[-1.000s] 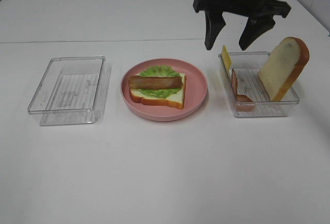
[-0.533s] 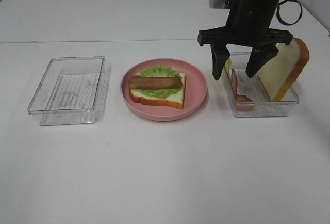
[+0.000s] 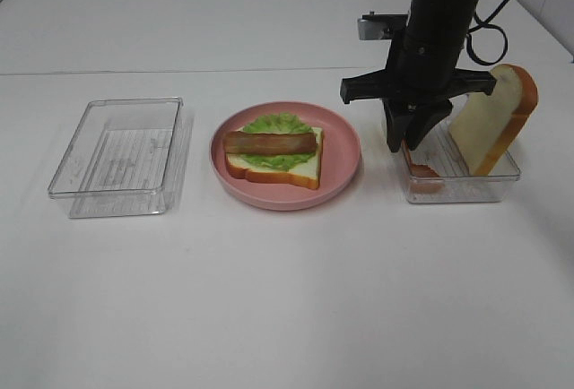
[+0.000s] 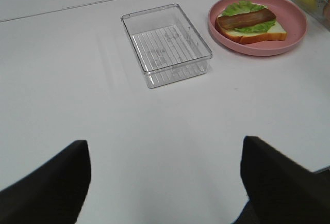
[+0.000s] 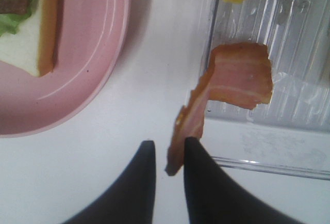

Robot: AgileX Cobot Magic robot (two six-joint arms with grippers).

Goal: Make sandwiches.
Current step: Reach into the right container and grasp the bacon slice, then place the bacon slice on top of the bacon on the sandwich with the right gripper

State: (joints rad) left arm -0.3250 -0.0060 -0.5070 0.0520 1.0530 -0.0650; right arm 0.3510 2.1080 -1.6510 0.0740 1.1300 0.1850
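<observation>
Slip risk: right fingers narrow, nipping only end of bacon strip; could drop it or snag tray rim.

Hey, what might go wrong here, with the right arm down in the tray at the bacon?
The right tool holds only the tip of the bacon strip, so it may slip out on the lift. The bread slice stands tilted in the same tray, close to the arm; a swing could topple it.
</observation>
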